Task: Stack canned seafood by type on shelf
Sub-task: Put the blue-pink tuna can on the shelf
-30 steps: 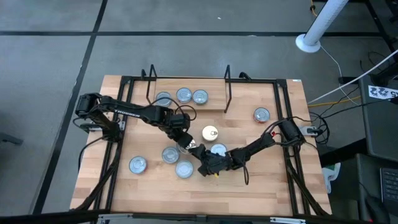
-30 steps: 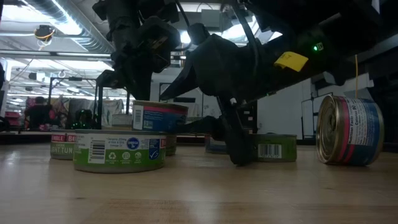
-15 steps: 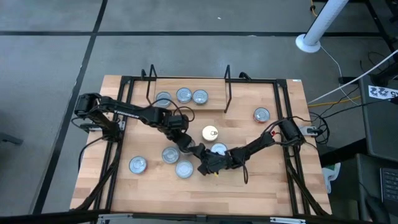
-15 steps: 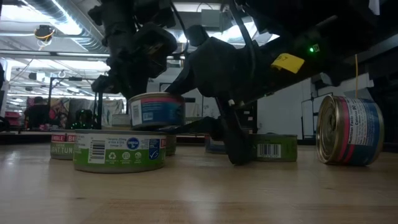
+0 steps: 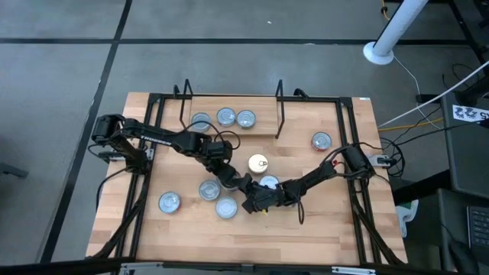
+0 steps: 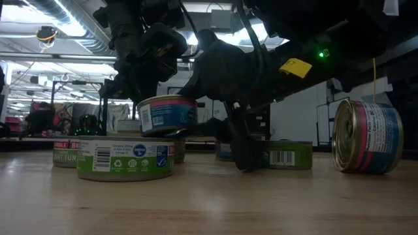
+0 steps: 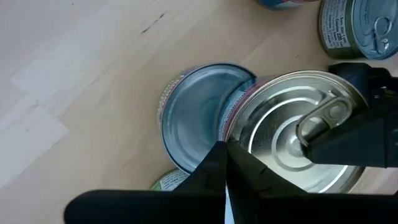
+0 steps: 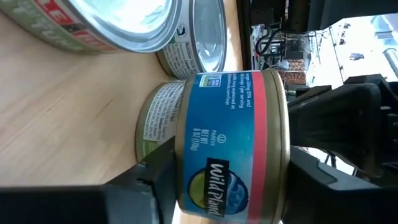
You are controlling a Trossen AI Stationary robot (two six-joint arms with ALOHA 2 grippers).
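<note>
- The blue-and-red tin (image 6: 166, 114) hangs clear of the bench (image 5: 321, 229), slightly tilted, clamped in the right hand. The right wrist view shows its blue label with a red band.
- The right hand (image 5: 256, 201) sits just beside the left hand, on the side away from the shelf (image 5: 263, 126). It is closed on the tin.
- Step in hand, as I judge it: holding one tin above the bench, with most of the sorting not yet done.
- The next move calls for lifting the tin clear of the left hand and of the tins beneath it. It should then be set level on a like-labelled tin.
- Count: three shelf tins (image 5: 225, 117) lie well beyond the left hand.
- Six more lie on the bench around the two hands. One is a gold-lidded tin (image 5: 258, 163) and one a green-label tin (image 6: 125, 158).
- With the held tin that makes ten, plus one shelf and two hands.
</note>
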